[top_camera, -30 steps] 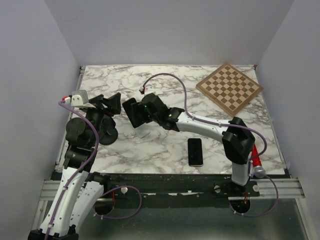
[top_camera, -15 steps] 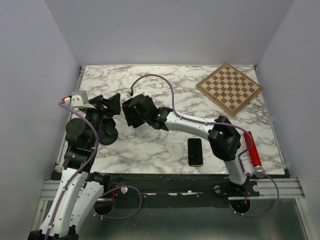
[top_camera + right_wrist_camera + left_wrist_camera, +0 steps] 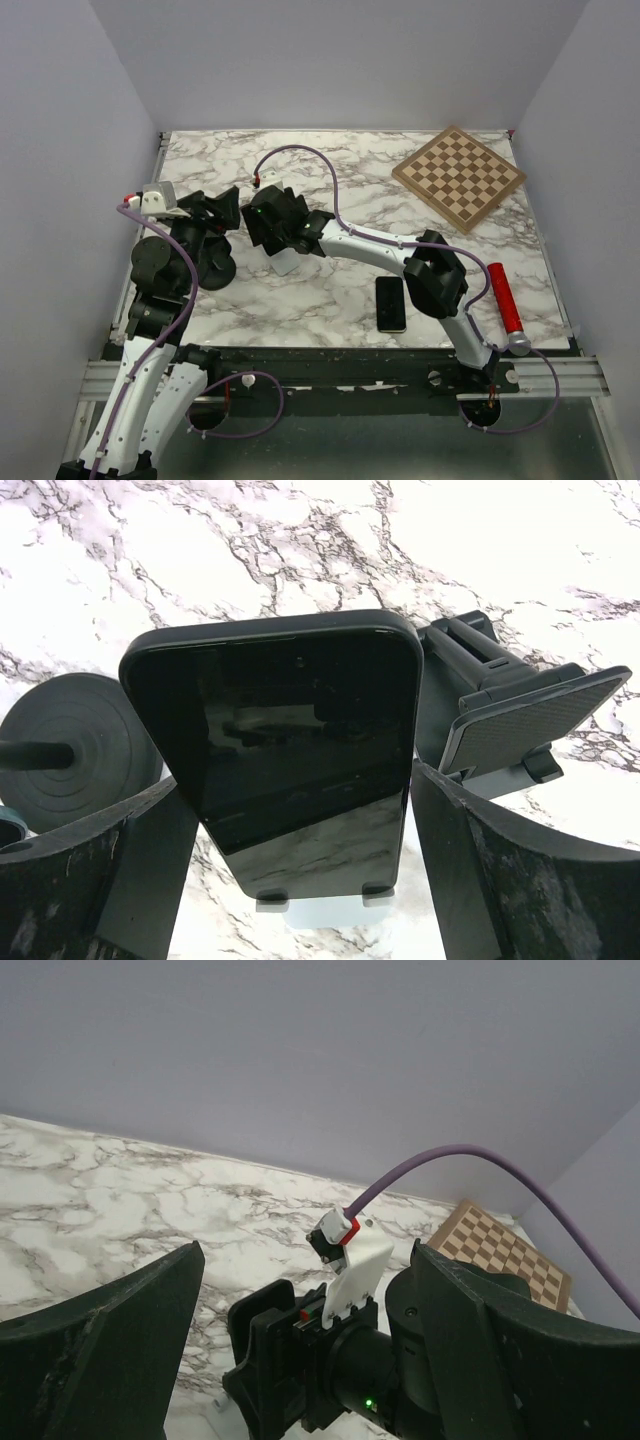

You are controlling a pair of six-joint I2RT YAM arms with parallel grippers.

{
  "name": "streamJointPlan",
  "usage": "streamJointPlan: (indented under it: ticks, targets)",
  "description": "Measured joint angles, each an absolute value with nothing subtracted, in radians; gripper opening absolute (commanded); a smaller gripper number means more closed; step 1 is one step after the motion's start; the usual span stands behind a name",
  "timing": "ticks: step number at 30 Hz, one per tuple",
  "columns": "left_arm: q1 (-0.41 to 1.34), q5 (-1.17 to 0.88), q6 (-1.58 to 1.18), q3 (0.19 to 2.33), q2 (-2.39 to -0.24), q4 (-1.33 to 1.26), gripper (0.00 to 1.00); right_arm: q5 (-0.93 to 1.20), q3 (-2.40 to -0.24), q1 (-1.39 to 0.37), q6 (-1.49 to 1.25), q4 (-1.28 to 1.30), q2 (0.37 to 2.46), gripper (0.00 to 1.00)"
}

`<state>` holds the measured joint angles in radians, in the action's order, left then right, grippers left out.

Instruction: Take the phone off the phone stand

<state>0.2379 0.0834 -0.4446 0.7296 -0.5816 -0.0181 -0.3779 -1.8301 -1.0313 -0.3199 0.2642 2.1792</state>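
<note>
The right hand [image 3: 290,805], fingers spread wide, is pointing straight at the glossy black rectangular phone [image 3: 285,730] leaning on its pale plastic stand [image 3: 312,906], one long edge facing each finger.

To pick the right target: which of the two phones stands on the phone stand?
The phone in front of the right gripper, propped up on the white stand; the other phone lies flat on the table.

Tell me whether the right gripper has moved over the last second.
Yes. In the top view the right gripper has slid left, farther from the chessboard and closer to the left gripper.
</note>
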Motion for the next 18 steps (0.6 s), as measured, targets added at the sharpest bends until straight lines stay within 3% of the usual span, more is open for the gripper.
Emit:
streamJointPlan:
  ticks: [18]
  targets:
    - [0.238, 0.121, -0.431, 0.73, -0.569, -0.013, 0.93, -0.379, -1.83, -1.033, -0.319, 0.263, 2.178, 0.61]
